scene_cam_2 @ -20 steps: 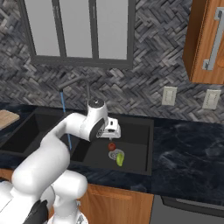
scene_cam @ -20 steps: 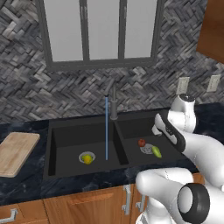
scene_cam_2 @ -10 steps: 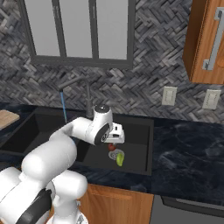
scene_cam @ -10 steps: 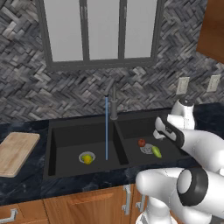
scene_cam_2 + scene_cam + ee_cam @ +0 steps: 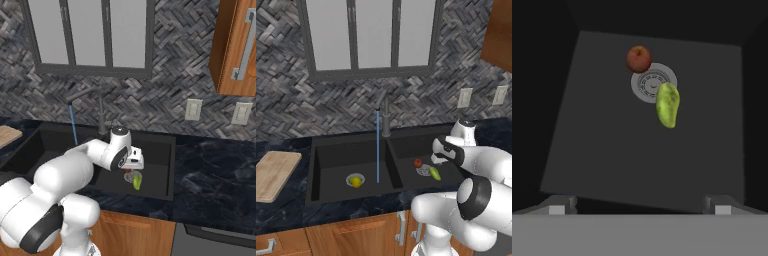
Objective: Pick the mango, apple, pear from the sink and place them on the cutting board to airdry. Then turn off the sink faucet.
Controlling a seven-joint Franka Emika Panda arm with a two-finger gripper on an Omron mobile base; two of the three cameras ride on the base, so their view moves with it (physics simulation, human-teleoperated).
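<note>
Hovering with jaws spread wide and empty, the two-finger gripper (image 5: 639, 204) looks down into the matte black sink (image 5: 577, 125) — small red apple (image 5: 639, 58) and elongated green mango (image 5: 667, 105) lie ahead at the round silver drain (image 5: 649, 86), mango's long axis pointing away.

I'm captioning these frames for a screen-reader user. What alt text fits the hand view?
Looking down into a black sink basin, a small red apple and a green elongated fruit lie against a round silver drain. The open gripper hangs above them, holding nothing.
</note>
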